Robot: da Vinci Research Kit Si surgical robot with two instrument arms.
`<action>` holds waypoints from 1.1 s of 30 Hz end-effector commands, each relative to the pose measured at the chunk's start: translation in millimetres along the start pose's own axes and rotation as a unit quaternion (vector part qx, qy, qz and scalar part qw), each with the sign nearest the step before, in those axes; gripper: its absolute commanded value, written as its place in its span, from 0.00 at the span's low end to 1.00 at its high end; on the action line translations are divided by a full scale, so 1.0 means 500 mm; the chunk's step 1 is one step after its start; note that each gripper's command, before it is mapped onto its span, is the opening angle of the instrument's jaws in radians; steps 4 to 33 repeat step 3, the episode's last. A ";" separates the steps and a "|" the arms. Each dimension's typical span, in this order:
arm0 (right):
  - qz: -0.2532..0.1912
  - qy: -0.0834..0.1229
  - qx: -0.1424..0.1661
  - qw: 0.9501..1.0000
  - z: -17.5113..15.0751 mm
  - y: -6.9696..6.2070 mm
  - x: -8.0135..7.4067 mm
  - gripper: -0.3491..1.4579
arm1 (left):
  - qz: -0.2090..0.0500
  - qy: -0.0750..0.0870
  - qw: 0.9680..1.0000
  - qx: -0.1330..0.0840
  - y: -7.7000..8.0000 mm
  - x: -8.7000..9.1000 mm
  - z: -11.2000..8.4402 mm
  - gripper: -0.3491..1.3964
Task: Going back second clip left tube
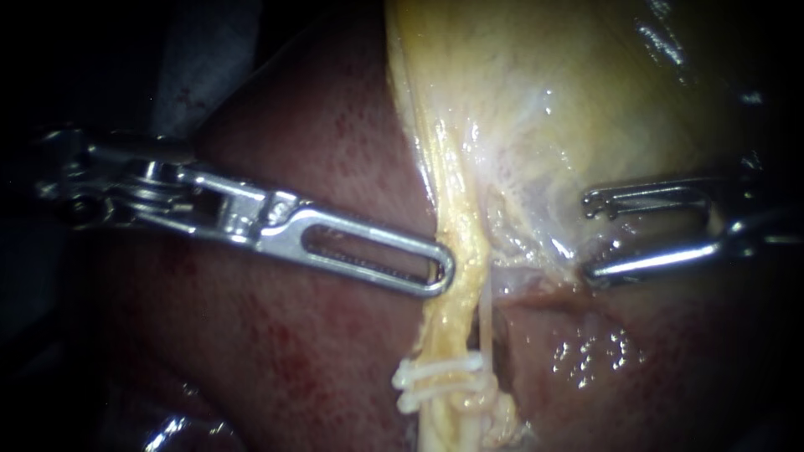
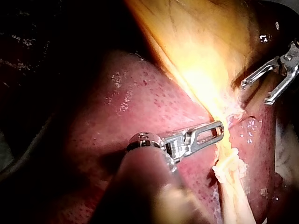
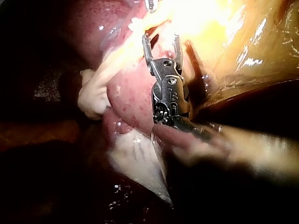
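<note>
Two white clips (image 1: 435, 367) cross the left tube (image 1: 461, 226) at its near end, with the liver (image 1: 276, 335) to its left. The left tool (image 1: 444, 272), jaws closed, holds the tube's left side just beyond the clips. The right tool (image 1: 590, 237) gapes open, right of the tube.

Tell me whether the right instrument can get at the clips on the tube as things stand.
Probably yes. The right instrument, jaws open, stands apart from the clips with only bare tissue between. The left instrument holds the tube farther up, from the other side.
</note>
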 end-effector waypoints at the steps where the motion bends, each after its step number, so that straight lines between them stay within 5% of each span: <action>1: 0.000 0.000 0.000 1.000 0.0000 0.0000 0.0000 0.46 | 0.000 0.000 1.000 0.001 0.0000 0.0000 0.0000 0.00; 33: 0.000 0.000 0.000 1.000 0.0000 0.0000 0.0000 0.46 | 0.000 0.000 1.000 0.001 0.0000 0.0000 -0.0001 0.00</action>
